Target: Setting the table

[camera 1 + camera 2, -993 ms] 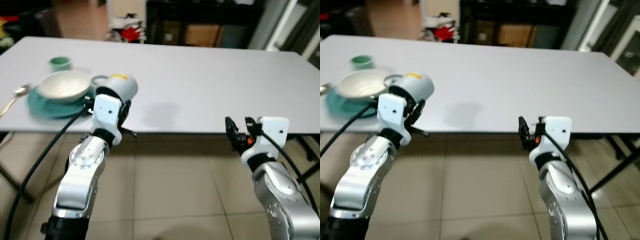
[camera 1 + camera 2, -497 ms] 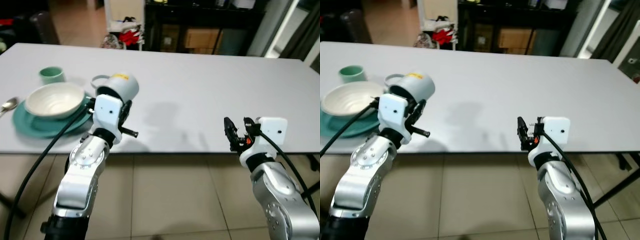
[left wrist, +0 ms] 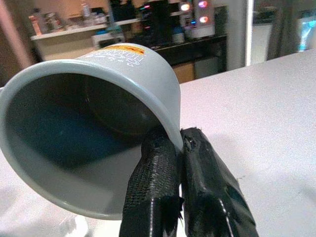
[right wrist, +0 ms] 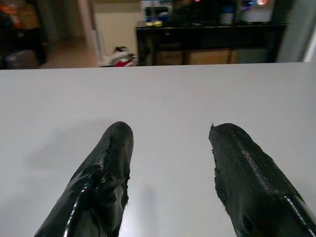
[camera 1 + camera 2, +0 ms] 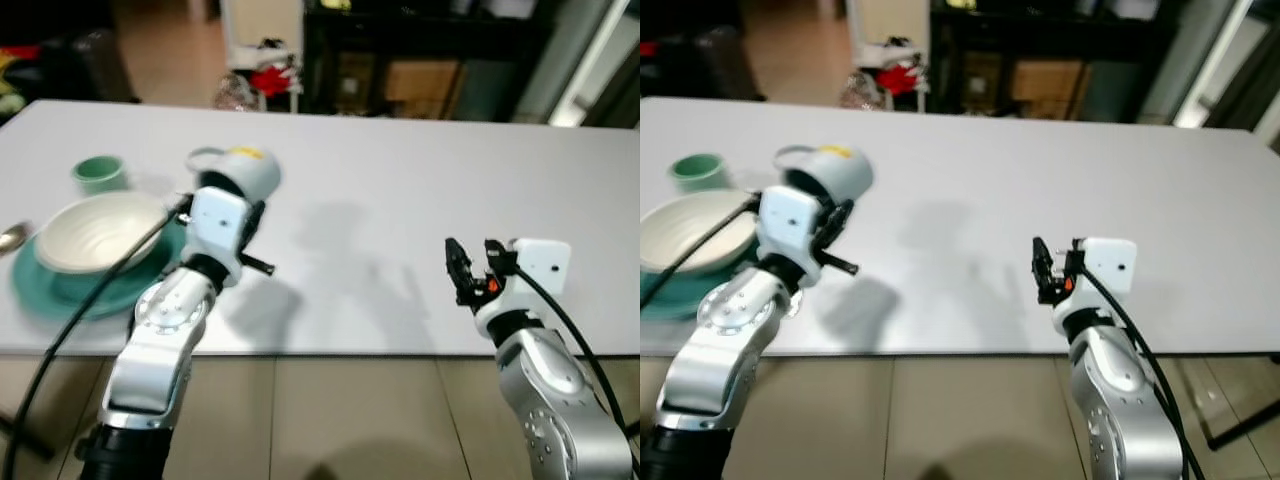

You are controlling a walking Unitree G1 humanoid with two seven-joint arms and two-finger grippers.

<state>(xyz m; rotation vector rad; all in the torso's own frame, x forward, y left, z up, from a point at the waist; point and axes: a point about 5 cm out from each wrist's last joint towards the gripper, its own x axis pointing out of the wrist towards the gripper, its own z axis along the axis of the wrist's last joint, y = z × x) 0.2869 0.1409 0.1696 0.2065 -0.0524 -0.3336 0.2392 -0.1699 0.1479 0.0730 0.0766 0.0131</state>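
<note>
Left eye view: the left end effector [image 5: 243, 200] held a grey mug [image 5: 245, 176] above the white desk [image 5: 400, 190], beside the bowl [image 5: 95, 232].

Left wrist view: its fingers [image 3: 153, 187] pinched the mug's rim.

Right wrist view: the right end effector [image 4: 170, 163] hung wide apart.

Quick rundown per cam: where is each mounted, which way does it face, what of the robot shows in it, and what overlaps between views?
Left eye: head, forward and down at the white table; both silver arms, left gripper holding the grey mug, beside a bowl on a teal plate.
Right eye: same scene; right gripper over the near edge.
Left wrist: along its jaws, pinched on the mug's rim.
Right wrist: along its spread fingers, over bare tabletop.
Shared: both eyes and the left wrist view see the mug.
</note>
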